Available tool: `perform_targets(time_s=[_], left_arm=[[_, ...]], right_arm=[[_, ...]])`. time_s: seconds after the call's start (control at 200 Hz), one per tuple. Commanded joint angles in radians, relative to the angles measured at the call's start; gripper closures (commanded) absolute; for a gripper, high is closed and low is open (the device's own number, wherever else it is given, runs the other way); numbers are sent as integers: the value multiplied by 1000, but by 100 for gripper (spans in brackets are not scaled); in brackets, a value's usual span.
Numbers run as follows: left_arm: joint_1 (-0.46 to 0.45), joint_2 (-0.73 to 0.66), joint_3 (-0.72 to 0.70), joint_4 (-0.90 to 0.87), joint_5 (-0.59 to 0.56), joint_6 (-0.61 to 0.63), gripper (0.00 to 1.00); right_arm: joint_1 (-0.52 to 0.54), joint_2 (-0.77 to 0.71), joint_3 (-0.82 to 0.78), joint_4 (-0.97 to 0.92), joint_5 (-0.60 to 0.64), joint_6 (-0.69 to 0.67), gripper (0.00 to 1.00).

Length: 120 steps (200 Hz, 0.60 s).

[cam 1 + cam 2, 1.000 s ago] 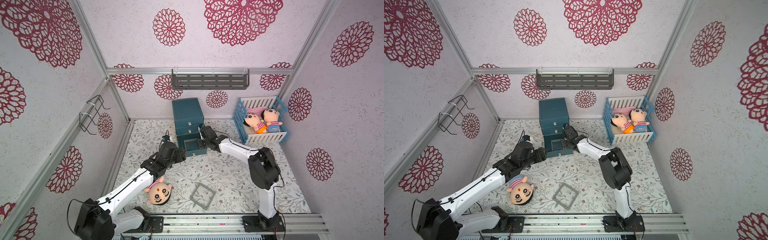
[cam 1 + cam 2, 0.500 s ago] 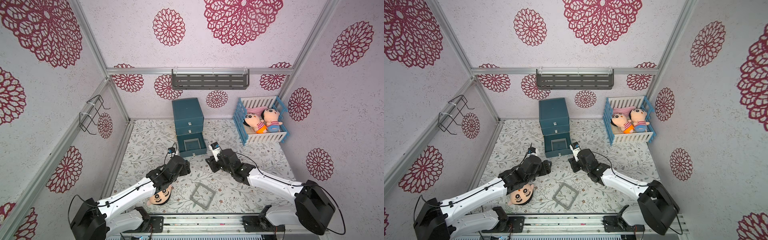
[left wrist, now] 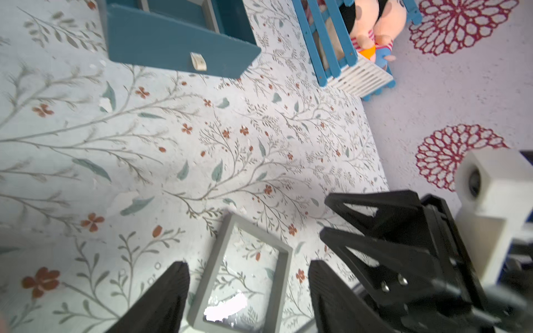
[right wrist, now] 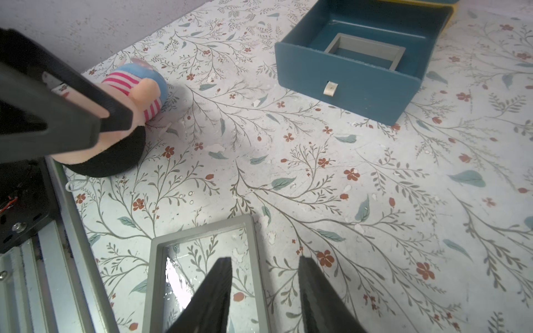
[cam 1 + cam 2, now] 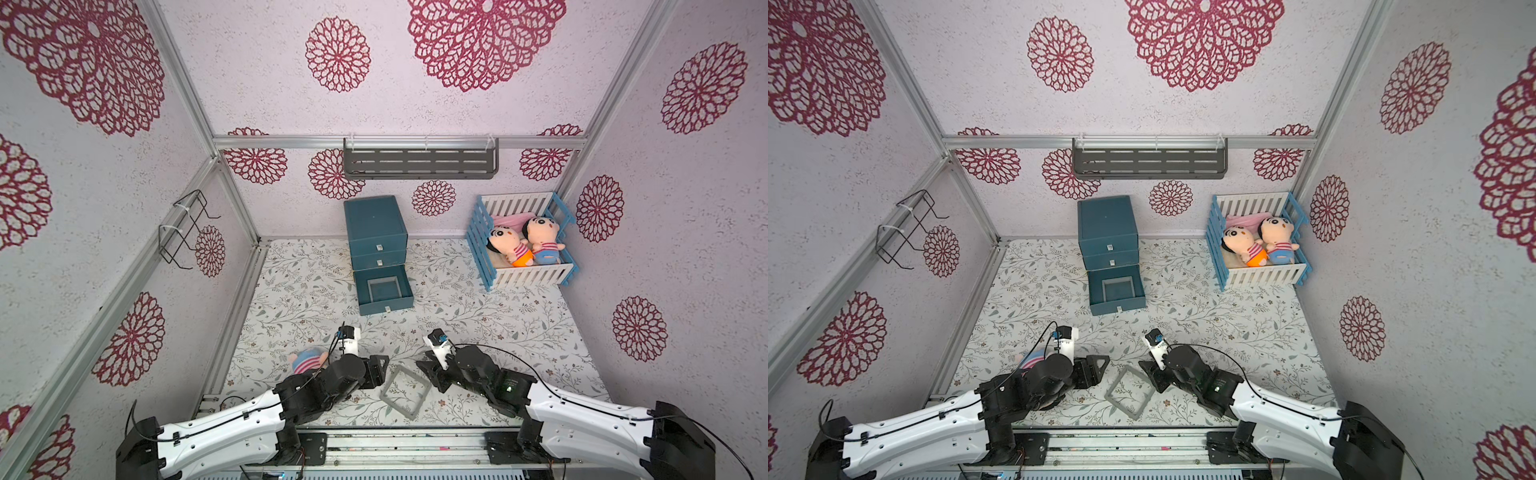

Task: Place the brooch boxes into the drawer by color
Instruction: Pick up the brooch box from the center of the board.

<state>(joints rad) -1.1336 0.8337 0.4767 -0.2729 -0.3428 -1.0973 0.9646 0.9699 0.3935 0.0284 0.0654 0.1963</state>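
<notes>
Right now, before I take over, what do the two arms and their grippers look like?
The left arm and right arm have white shells with black joints. The left gripper and right gripper are black, their tapering fingers pierced by triangular cut-outs. A white camera block tops each wrist; thin black cables trail along both.

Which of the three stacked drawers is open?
The bottom drawer: it is pulled out, with a grey brooch box lying flat inside. The middle drawer and top drawer above it are shut.
</notes>
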Motion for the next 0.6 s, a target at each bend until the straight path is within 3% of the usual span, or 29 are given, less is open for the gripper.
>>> perform_targets(time_s=[0.0, 0.25, 0.595], left_arm=[[-70, 6, -26, 18, -62, -72, 28], [-186, 42, -42, 42, -146, -139, 28], [-229, -1, -70, -4, -203, -203, 28]], right_arm=[[14, -13, -4, 15, 15, 33, 56], [37, 24, -10, 16, 36, 60, 56], [79, 123, -14, 59, 68, 62, 56]])
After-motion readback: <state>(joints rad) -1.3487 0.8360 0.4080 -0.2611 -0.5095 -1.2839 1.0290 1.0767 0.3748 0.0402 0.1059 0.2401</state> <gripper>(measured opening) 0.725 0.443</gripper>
